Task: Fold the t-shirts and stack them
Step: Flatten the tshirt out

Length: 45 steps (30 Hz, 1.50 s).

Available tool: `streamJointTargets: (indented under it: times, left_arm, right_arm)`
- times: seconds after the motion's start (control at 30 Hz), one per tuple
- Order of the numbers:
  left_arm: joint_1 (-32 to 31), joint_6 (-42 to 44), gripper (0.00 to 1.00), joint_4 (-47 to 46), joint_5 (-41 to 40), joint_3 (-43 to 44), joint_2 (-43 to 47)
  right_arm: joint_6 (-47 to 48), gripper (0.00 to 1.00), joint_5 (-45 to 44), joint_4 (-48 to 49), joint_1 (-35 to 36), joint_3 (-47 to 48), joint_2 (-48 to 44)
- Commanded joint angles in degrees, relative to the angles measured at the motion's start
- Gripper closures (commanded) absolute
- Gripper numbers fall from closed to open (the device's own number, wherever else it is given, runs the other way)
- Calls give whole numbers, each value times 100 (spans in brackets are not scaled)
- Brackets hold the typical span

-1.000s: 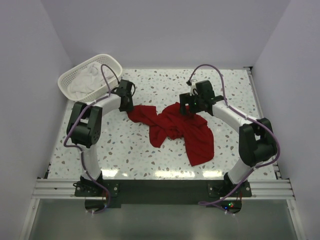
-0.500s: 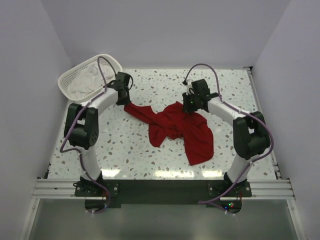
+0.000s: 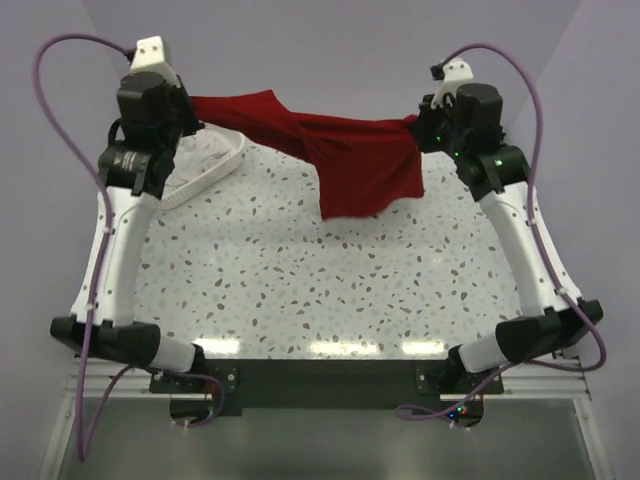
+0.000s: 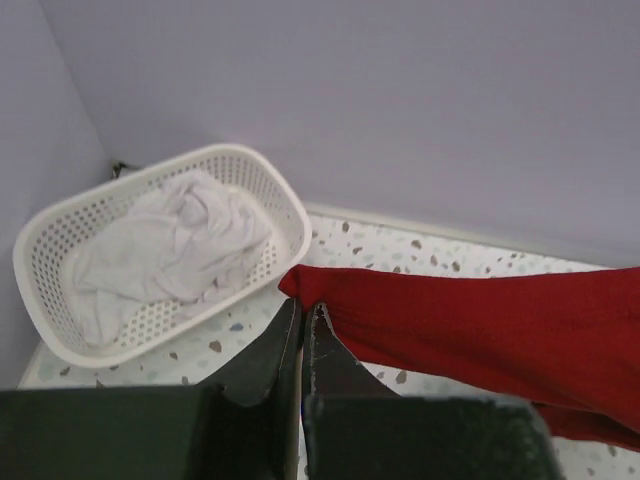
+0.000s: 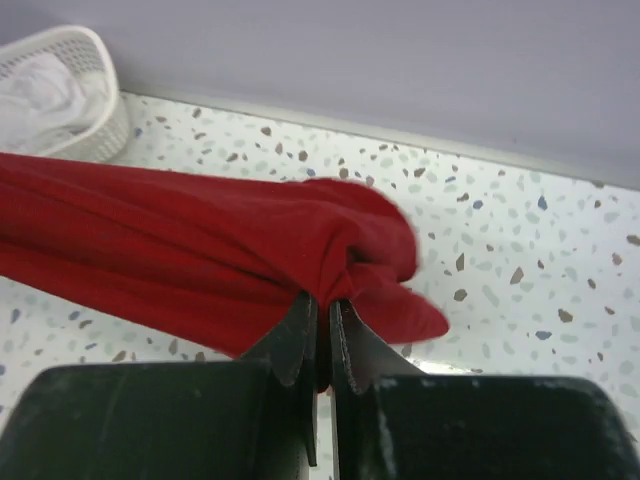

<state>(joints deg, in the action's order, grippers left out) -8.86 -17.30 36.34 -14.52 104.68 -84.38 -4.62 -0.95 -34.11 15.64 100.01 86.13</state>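
Red t-shirt [image 3: 350,160]: held up off the table [image 3: 300,290], strung between the two arms over its far half. Left gripper [image 4: 303,315] has its jaws pressed to a thin slit on one end of the cloth. Right gripper [image 5: 322,310] is likewise pinched tight on a bunched wad at the other end. Between the grips the shirt runs as a twisted band, and a loose flap sags below it right of centre; I cannot tell whether the flap clears the tabletop. Judgement: a two-point hold, probably to let the shirt hang open before laying it flat. The twist suggests the grips are not on matching corners. The basket [image 4: 300,225], with white t-shirts [image 4: 170,250] heaped inside, sits just under the left gripper. The near half of the table offers laying room. The walls [image 3: 330,60] stand close behind and at both sides, so there is little margin for spreading wider.
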Motion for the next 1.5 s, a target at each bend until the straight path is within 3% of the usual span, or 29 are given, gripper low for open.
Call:
streamJointTargets:
  times: [0.0, 0.13, 0.33, 0.57, 0.7, 0.73, 0.83, 0.93, 1.03, 1.23, 1.47]
  left_arm:
    - [113, 525, 100, -30, -367, 403, 913]
    - [113, 780, 100, -206, -113, 781, 1694]
    - [113, 904, 100, -267, 423, 1458, 2065]
    - [113, 869, 100, -487, 810, 644, 1961]
    - [113, 781, 100, -820, 794, -376, 1768]
    - [113, 755, 100, -908, 698, -805, 1706]
    - [104, 640, 100, -1321, 548, -1606, 1609]
    - [104, 526, 100, -1960, 521, -3097, 1600]
    - [113, 517, 100, -2550, 425, -4109, 1530]
    - [113, 579, 100, -3035, 91, -5079, 1345]
    - [113, 640, 100, -3185, -86, -5291, 1345]
  right_arm:
    - [295, 100, -292, -808, -70, 291, -718]
    - [339, 100, -204, -1036, -78, 545, -1176]
    - [436, 100, 77, -1440, -70, 1345, -1239]
    - [603, 98, 656, -1362, -79, 1347, -240]
    - [507, 78, 500, -1204, -52, 1250, 912]
    - [506, 65, 412, -1212, -9, 1249, 1115]
    - [506, 50, 113, -1379, 271, 1241, 1600]
    - [297, 38, 113, -968, 570, 347, 1276]
    - [94, 37, 226, -756, 904, -1109, 784]
    - [-310, 37, -37, -536, 2282, -3158, -217]
    - [-1057, 39, -467, -298, 3875, -4278, -431]
